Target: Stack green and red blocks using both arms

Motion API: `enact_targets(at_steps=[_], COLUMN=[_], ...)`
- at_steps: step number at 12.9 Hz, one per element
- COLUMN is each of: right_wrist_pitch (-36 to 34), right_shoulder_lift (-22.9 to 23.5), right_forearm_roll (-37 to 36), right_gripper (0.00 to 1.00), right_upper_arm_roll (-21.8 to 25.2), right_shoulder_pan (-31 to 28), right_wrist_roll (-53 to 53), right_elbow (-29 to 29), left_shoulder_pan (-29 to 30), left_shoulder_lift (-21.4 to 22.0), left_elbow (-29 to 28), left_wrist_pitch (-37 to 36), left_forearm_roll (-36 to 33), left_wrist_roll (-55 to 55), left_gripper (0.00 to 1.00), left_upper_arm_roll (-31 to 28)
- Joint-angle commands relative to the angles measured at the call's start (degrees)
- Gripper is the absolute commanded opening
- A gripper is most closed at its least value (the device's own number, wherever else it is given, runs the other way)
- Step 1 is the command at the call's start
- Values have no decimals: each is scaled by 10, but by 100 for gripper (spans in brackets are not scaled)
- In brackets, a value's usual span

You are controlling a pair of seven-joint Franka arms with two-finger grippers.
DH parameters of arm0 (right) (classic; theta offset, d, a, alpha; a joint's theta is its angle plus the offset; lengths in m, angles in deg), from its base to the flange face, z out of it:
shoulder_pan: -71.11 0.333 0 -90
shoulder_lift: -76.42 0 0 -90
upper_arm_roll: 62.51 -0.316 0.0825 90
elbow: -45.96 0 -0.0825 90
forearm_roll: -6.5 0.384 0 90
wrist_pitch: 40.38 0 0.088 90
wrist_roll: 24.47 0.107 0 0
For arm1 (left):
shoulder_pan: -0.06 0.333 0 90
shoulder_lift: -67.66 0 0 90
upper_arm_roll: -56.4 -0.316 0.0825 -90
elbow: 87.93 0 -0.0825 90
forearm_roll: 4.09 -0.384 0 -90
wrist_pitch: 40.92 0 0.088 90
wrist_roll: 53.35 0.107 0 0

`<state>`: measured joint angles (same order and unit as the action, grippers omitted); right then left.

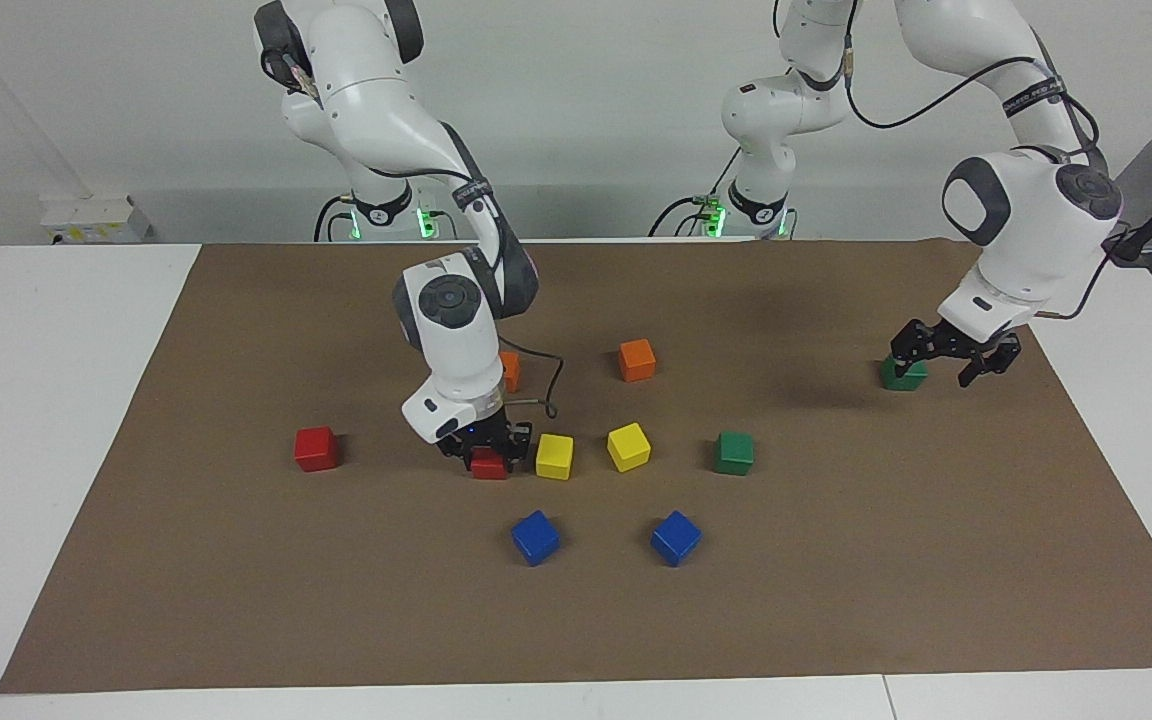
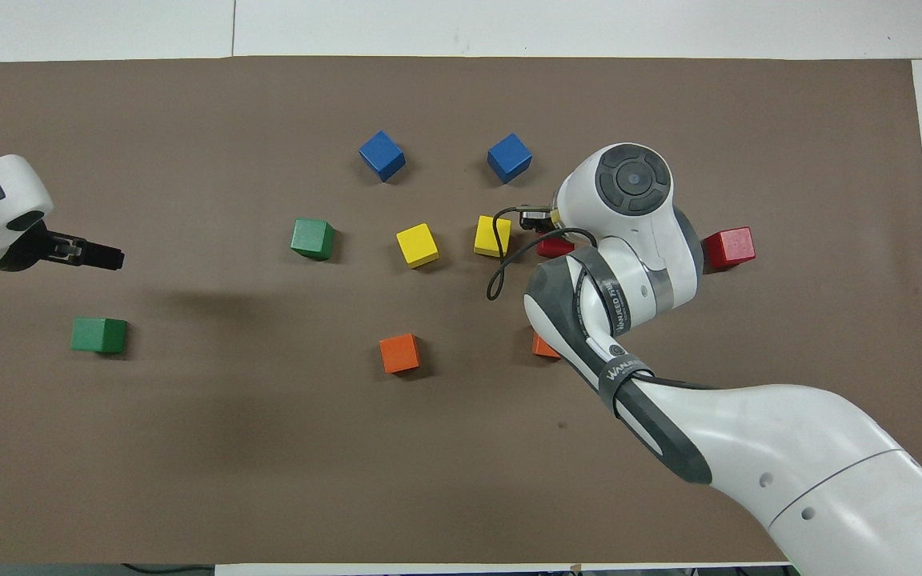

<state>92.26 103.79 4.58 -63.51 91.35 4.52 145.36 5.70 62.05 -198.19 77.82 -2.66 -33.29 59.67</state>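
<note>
Right hand (image 1: pixel 487 447) is down on a red block (image 1: pixel 489 465) beside a yellow block (image 1: pixel 554 456), fingers straddling it; whether they grip yet, can't tell. Left hand (image 1: pixel 954 357) is open, raised beside the outer green block (image 1: pixel 904 374). Risks: right hand clips the yellow on lift; left descends off-centre and shoves green.

I see even, bright overhead light, soft diffuse arm shadows on the brown mat (image 1: pixel 836 560), short cube shadows, faint gloss on cube tops, both views sharp, no glare
</note>
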Motion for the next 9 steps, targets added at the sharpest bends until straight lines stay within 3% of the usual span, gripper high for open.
enact_targets(at_steps=[1,4,7,9], right_wrist_pitch=[-79,-194,-229,-221], right_shoulder_lift=[-46,-93,-129,-141], right_forearm_roll=[-4,12,12,25], right_gripper=[0,0,0,0], right_upper_arm_roll=[-3,-4,-4,-5], right_shoulder_pan=[-26,-92,-167,-218], right_wrist_roll=[-29,-149,-266,-341], right_elbow=[-9,-46,-31,-2], left_shoulder_pan=[-67,-143,-175,-194], left_shoulder_lift=[-41,-75,-93,-127], left_elbow=[65,87,98,114], left_wrist_pitch=[-29,-18,-12,-4], left_forearm_roll=[1,20,19,21], left_wrist_roll=[-34,-88,-99,-99], left_gripper=[100,100,100,100], left_upper_arm_roll=[-7,-7,-6,-6])
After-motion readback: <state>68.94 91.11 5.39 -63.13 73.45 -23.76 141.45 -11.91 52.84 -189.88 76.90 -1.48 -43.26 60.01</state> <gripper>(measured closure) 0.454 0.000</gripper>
